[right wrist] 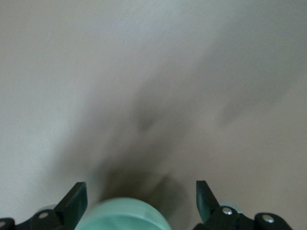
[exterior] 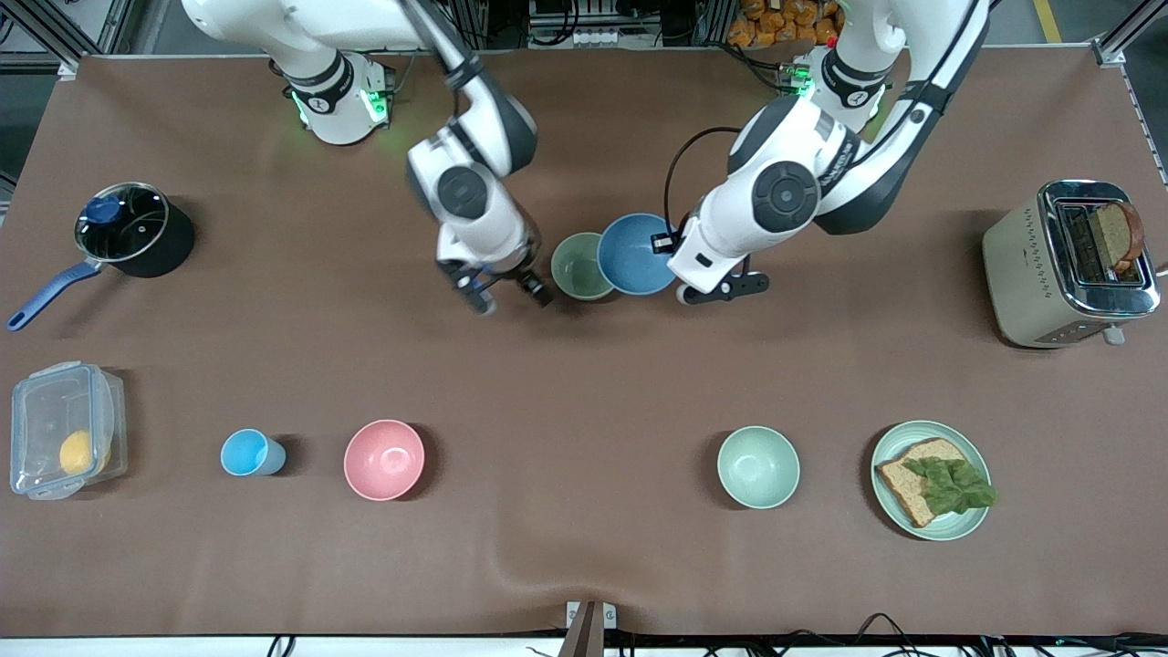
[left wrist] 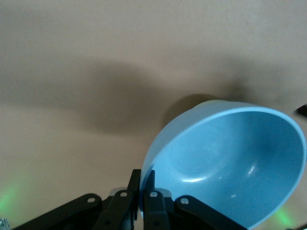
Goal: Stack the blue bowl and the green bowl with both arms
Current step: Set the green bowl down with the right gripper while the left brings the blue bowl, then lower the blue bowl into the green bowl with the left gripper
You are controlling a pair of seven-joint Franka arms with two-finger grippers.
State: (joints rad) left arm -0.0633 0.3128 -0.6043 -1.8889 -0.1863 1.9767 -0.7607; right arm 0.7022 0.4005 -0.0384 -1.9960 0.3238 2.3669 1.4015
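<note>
Step in hand, as you can judge it: carrying the blue bowl (exterior: 636, 253) to the green bowl (exterior: 581, 265) for stacking. Your left gripper (left wrist: 144, 201) is clamped on the blue bowl's rim, holding it tilted above the table's middle, toward the robots' edge, overlapping the green bowl's rim. Your right gripper (right wrist: 139, 201) hangs spread wide beside the green bowl, gripping nothing. Next you likely need to centre the blue bowl over the green, level it, lower, then release.
</note>
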